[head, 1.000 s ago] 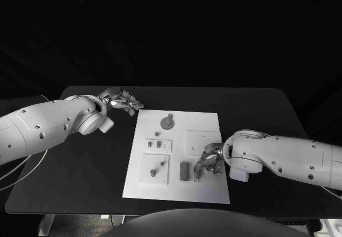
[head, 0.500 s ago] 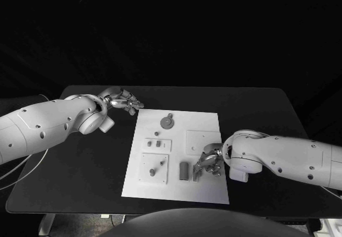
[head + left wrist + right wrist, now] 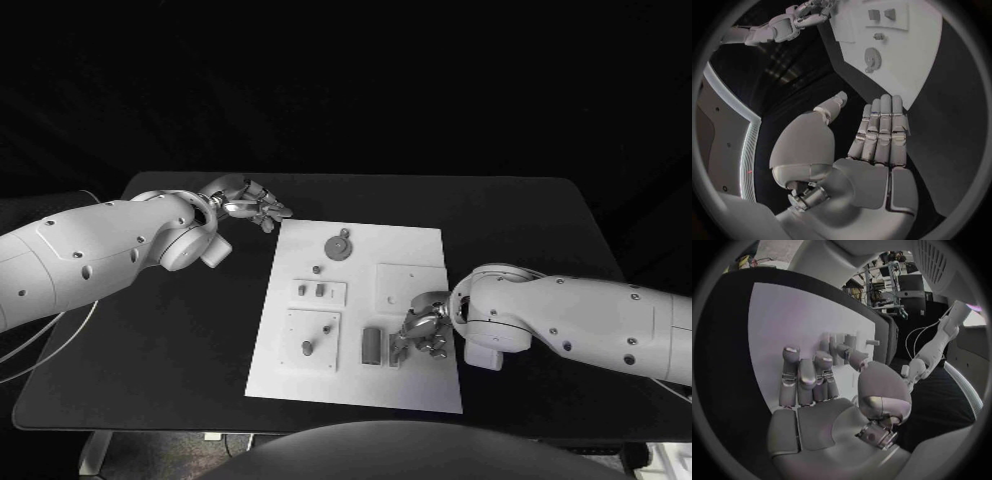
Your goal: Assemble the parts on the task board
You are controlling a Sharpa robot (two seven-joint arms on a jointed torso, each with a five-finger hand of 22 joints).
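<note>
The white task board (image 3: 411, 250) lies in the middle of the black table. On it sit a round grey part (image 3: 339, 247), two small pieces in a slot plate (image 3: 310, 291), pegs on a square plate (image 3: 309, 342) and a grey block (image 3: 372, 345). My right hand (image 3: 421, 333) hovers over the board's near right part, its thumb and fingertips above a small grey part (image 3: 397, 352); a grip is not plain. The right wrist view shows the right hand (image 3: 817, 385) reaching over the board (image 3: 786, 315). My left hand (image 3: 248, 206) hovers off the board's far left corner, fingers straight, holding nothing (image 3: 879, 135).
The black table (image 3: 173, 330) has bare room left and right of the board. In the left wrist view the board (image 3: 904, 60) with the round part (image 3: 872, 59) lies beyond the fingers, and the right hand (image 3: 807, 15) shows far off.
My right hand has hardly moved, still above the small grey part. The left hand has stayed in place.
</note>
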